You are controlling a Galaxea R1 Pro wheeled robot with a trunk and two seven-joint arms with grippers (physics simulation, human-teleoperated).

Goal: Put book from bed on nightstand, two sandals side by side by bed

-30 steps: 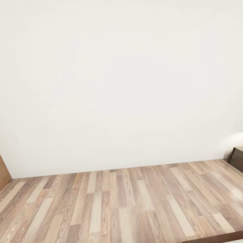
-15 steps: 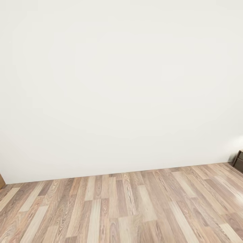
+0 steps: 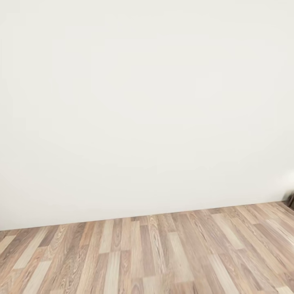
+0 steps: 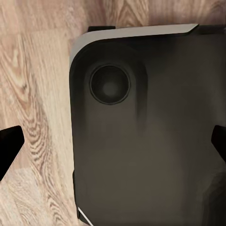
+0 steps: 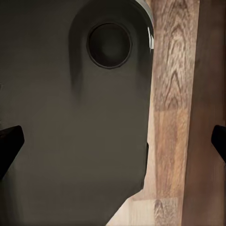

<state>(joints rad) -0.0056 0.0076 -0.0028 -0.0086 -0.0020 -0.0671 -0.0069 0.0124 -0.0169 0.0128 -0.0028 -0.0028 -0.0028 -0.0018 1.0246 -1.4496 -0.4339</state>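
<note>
- one white wall took the upper three quarters of the head view, plain from edge to edge.
- one strip of wood-plank floor ran across the bottom of the frame, meeting the wall along a line that rose slightly toward the right.
- one dark sliver of furniture sat at the right edge, at the foot of the wall; too little of it showed to name it.
- the floor strip lay open from left edge to right edge, with room to roll.
- left gripper: two dark fingertips stood far apart at the frame's side edges, jaws spread wide, holding nothing, above the robot's dark base and the planks.
- right gripper: two fingertips were likewise splayed at the side edges and held nothing, over the dark base.
</note>
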